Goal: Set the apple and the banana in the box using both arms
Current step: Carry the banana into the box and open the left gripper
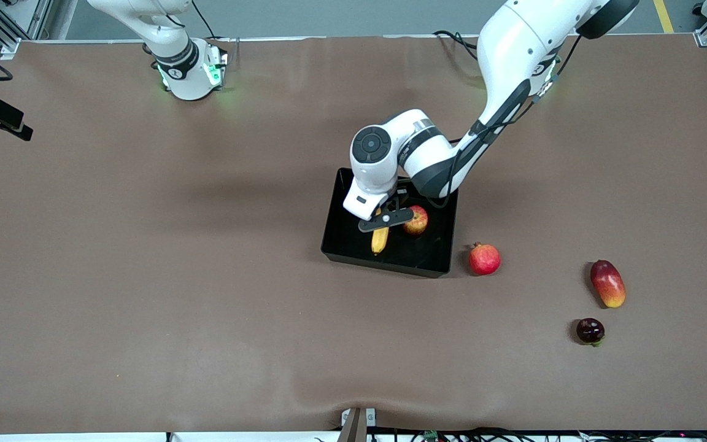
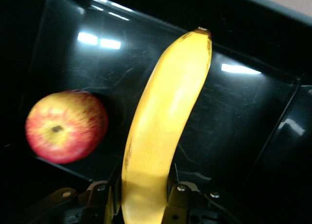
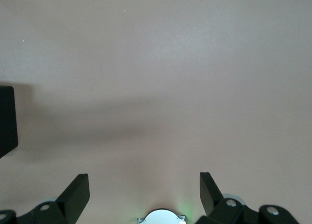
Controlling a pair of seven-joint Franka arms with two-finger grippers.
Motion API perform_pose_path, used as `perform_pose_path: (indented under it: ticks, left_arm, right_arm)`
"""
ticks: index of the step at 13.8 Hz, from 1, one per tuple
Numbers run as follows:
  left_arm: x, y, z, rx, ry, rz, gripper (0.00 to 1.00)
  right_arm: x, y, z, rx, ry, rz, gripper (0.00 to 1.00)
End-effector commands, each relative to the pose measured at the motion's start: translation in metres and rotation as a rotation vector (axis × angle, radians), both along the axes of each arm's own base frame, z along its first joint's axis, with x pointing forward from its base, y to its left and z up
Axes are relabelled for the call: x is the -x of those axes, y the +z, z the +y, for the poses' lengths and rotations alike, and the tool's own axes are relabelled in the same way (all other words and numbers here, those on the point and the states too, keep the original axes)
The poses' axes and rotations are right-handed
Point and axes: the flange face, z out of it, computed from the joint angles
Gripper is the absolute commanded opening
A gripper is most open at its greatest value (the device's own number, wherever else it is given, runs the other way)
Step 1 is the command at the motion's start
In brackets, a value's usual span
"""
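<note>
Left gripper (image 1: 384, 220) clamped on banana (image 1: 380, 238) over box (image 1: 341, 245) | banana long axis runs toward front camera, free tip nearest | apple (image 1: 416, 221) in box beside | right gripper (image 3: 144, 197) wide open, empty, waiting

The banana's (image 1: 380, 238) upper end is hidden under the left pincer (image 1: 384, 218); the right pincer (image 3: 144, 190) is cut off by the picture's edge.

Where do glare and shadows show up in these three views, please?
Left wrist view: bright glare patches on the glossy box floor beside the banana. Front view: soft arm shadow on the table beside the box. Right wrist view: a broad diffuse shadow band across the table.
</note>
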Motion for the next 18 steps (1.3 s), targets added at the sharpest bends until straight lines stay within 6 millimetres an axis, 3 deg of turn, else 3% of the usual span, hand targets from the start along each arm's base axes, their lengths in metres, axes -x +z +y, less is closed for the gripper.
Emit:
perform_pose_path:
  ticks: [1, 11, 12, 13, 14, 18]
  left_arm:
    - [-0.005, -0.008, -0.006, 0.026, -0.009, -0.037, 0.0]
    - [-0.003, -0.062, -0.009, 0.037, -0.058, -0.048, 0.0]
    - [-0.001, -0.065, -0.01, 0.039, -0.06, -0.044, 0.2]
    - [-0.001, -0.066, -0.01, 0.039, -0.061, -0.045, 0.66]
    - [-0.003, -0.062, -0.009, 0.04, -0.057, -0.051, 1.0]
    - [-0.02, -0.028, -0.006, 0.055, -0.04, -0.1, 1.0]
  right_arm:
    - [0.007, 0.007, 0.002, 0.009, -0.013, 0.0, 1.0]
    - [0.008, 0.007, -0.001, 0.007, -0.014, 0.001, 1.0]
    - [0.008, 0.007, -0.001, 0.007, -0.013, 0.004, 1.0]
    - [0.009, 0.006, -0.001, 0.006, -0.014, 0.013, 1.0]
    - [0.01, 0.006, 0.0, 0.006, -0.014, 0.019, 1.0]
    - [0.01, 0.007, -0.002, 0.007, -0.016, 0.017, 1.0]
